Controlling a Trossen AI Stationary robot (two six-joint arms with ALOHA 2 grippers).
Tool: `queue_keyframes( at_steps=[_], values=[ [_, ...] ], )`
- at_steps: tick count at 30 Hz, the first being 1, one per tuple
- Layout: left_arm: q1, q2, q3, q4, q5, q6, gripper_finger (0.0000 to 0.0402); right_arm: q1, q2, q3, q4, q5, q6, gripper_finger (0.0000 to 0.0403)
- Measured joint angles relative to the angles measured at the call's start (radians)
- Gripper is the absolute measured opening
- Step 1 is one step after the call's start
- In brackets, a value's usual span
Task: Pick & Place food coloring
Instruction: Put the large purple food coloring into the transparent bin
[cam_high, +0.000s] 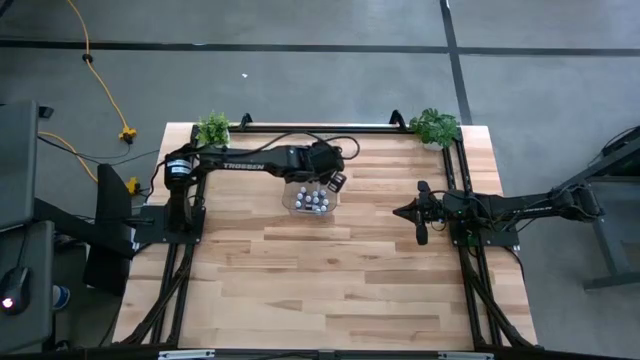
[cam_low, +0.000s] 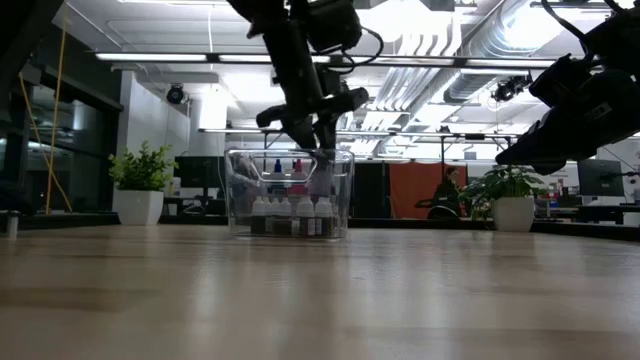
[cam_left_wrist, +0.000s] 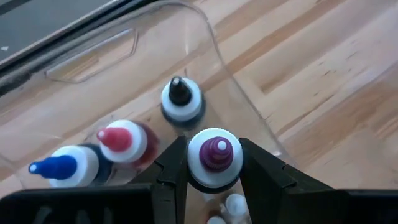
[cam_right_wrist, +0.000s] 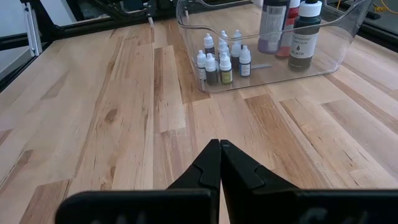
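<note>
Inside clear bin (cam_left_wrist: 205, 37), food coloring bottles (cam_right_wrist: 222, 59); left jaws pinching purple-tipped bottle (cam_left_wrist: 215, 155); right jaws pressed together

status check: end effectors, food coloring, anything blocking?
Left end effector shut on purple-tipped bottle inside clear bin. Right end effector shut, parked, holding nothing. Black-, red- and blue-tipped bottles crowd beside it.

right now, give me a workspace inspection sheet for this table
surface: wooden table, bare boards in front
job's things: food coloring bottles inside the clear bin; a purple-tipped bottle in the bin is gripped
clutter: nothing seen
grippers: left gripper shut on the purple-tipped bottle inside the bin; right gripper shut, empty, waiting above the table at its right side
cables: yellow cable on the floor
surroundings: two potted plants at the far corners; a person in the room behind
</note>
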Motion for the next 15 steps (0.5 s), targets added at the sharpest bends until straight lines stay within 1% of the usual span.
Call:
queue_keyframes(
  at_steps=[4, 10, 12, 15],
  values=[
    [0.0, 0.0, -0.024, 0.031, -0.014, -0.004, 0.0101, 0.0, 0.0, 0.0, 0.0, 0.0, 0.0, 0.0],
    [0.0, 0.0, -0.083, 0.127, -0.009, -0.008, 0.0101, 0.0, 0.0, 0.0, 0.0, 0.0, 0.0, 0.0],
    [0.0, 0.0, -0.095, 0.126, -0.005, -0.007, 0.0101, 0.0, 0.0, 0.0, 0.0, 0.0, 0.0, 0.0],
    [-0.001, 0.0, -0.117, 0.167, -0.005, 0.007, 0.0101, 0.0, 0.0, 0.0, 0.0, 0.0, 0.0, 0.0]
  ],
)
